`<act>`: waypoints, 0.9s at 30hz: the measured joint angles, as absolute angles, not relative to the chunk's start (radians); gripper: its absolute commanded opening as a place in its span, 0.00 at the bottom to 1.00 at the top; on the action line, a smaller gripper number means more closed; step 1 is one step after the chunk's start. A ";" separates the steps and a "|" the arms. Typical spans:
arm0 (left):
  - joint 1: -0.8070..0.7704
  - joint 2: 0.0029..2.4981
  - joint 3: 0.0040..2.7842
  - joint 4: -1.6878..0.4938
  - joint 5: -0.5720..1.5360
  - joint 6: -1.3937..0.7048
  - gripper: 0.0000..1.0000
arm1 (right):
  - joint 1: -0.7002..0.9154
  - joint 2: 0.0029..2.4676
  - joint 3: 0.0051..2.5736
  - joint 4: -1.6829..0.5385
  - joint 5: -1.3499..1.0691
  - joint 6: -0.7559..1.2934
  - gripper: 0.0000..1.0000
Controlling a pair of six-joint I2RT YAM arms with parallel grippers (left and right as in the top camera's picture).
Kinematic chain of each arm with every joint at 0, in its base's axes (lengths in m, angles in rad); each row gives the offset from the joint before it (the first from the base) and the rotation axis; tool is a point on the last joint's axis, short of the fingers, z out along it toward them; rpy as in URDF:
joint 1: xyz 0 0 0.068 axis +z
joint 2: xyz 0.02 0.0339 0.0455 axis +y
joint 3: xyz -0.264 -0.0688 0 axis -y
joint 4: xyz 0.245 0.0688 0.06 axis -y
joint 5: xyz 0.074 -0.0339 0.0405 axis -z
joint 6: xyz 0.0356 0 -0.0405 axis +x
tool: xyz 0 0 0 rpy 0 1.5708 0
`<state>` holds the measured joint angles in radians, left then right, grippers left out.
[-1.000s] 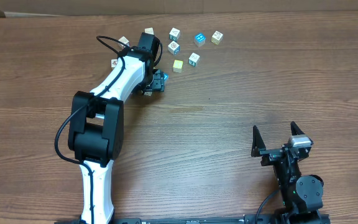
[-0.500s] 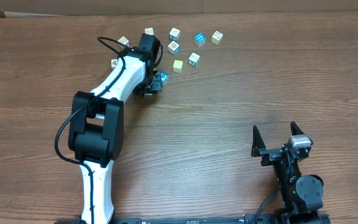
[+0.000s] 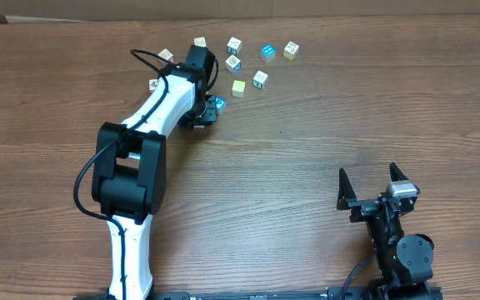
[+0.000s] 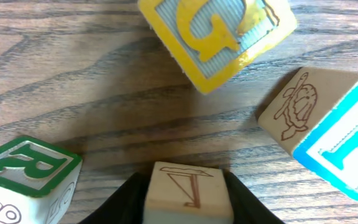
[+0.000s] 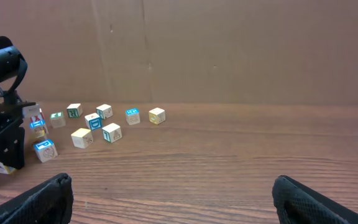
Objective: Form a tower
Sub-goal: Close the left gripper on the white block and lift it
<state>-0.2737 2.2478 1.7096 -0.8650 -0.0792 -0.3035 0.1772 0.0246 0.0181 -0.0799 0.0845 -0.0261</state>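
Note:
A small tower of cubes stands beside my left gripper; the other wooden cubes lie singly on the table. My left gripper (image 3: 206,113) reaches down among them and is shut on a tan cube with a sailboat drawing (image 4: 184,194), its black fingers (image 4: 124,202) pressed against both sides. Around it lie a yellow G cube (image 4: 216,31), a turtle cube with a blue T face (image 4: 328,124) and a green R cube (image 4: 23,174). In the overhead view the held cube is hidden under the gripper. My right gripper (image 3: 375,185) stands open and empty near the front right, far from the cubes.
Several loose cubes are scattered at the back of the table, among them a pale yellow one (image 3: 238,87), a blue one (image 3: 267,52) and a white one (image 3: 234,43). Two more (image 3: 166,55) lie left of the arm. A cardboard wall (image 5: 229,50) closes the far side.
The left gripper's jaws have closed onto the sailboat cube and the wrist has shifted slightly. The right arm has not moved.

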 measured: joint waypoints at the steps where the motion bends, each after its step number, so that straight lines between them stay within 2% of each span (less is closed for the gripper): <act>1: -0.274 2.248 1.710 -0.865 -0.080 -0.303 0.29 | 0.177 0.025 0.018 -0.080 0.084 -0.026 1.00; 4: -0.274 2.248 1.710 -0.877 -0.080 -0.304 0.20 | 0.177 0.025 0.018 -0.080 0.084 -0.026 1.00; 19: -0.283 2.244 1.715 -1.085 -0.062 -0.317 0.25 | 0.177 0.025 0.018 -0.080 0.084 -0.026 1.00; 27: -0.328 2.244 1.714 -1.141 -0.043 -0.342 0.20 | 0.177 0.025 0.018 -0.080 0.084 -0.026 1.00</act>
